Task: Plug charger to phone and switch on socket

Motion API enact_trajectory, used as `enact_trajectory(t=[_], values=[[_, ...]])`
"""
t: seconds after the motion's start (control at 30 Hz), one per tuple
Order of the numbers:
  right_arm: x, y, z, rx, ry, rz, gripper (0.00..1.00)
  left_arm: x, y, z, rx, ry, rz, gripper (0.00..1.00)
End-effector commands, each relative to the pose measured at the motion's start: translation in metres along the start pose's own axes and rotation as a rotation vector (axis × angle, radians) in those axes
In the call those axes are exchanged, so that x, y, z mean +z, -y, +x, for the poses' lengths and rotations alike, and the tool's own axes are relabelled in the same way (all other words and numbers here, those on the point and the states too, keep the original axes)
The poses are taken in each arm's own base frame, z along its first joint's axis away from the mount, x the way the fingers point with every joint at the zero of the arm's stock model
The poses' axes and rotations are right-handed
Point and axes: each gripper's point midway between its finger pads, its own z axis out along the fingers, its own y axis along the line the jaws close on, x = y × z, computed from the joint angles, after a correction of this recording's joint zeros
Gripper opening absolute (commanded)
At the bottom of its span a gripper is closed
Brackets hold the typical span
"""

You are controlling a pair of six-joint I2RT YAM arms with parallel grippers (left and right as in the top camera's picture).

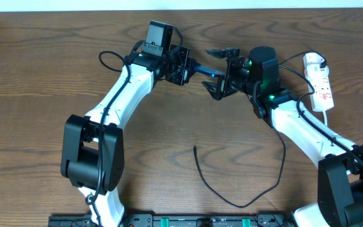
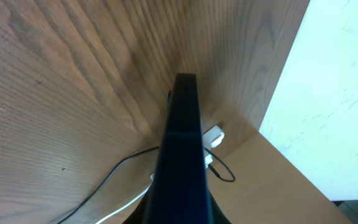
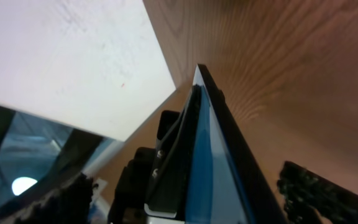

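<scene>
The phone (image 1: pixel 205 70) hangs edge-on above the far middle of the table, its blue screen showing as a thin strip. My left gripper (image 1: pixel 188 66) is shut on its left end; in the left wrist view the phone (image 2: pixel 182 137) runs away from the jaws as a dark slab. My right gripper (image 1: pixel 209 67) stands open, one finger on each side of the phone's right end, not touching it. In the right wrist view the phone (image 3: pixel 219 162) fills the gap and one finger (image 3: pixel 316 193) stands clear at the right. The charger cable (image 1: pixel 232 202) lies looped on the table, tip (image 1: pixel 195 149) free. The socket (image 1: pixel 321 82) lies far right.
A white adapter (image 1: pixel 314 61) sits at the socket's far end with a black cable looping from it. The table's back edge and a white wall (image 2: pixel 328 74) lie just beyond the phone. Both arm bases stand at the near edge.
</scene>
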Motion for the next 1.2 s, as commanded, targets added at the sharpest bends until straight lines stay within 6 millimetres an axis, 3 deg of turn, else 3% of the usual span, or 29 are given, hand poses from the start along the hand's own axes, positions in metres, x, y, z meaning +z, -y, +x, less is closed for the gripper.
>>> enact_trajectory(t=[0.0, 0.3, 0.53, 0.8, 1.0, 1.17], values=[[-0.003, -0.014, 0.008, -0.096, -0.014, -0.031, 0.99, -0.014, 0.011, -0.002, 0.039, 0.013, 0.036, 0.08], [-0.008, -0.023, -0.001, -0.310, 0.000, -0.058, 0.99, -0.037, 0.018, -0.043, 0.220, 0.062, 0.070, 0.08], [-0.014, -0.023, -0.007, -0.494, -0.008, -0.047, 0.99, -0.062, 0.023, -0.043, 0.449, -0.096, 0.152, 0.07], [-0.019, 0.017, -0.034, -0.631, 0.037, 0.131, 0.99, -0.104, 0.029, -0.029, 0.787, -0.305, 0.362, 0.08], [-0.024, 0.036, -0.050, -0.825, 0.077, 0.238, 0.99, -0.135, 0.032, -0.027, 0.898, -0.388, 0.504, 0.08], [-0.024, 0.039, -0.049, -0.916, 0.054, 0.250, 0.99, -0.166, 0.033, -0.039, 0.919, -0.411, 0.605, 0.08]])
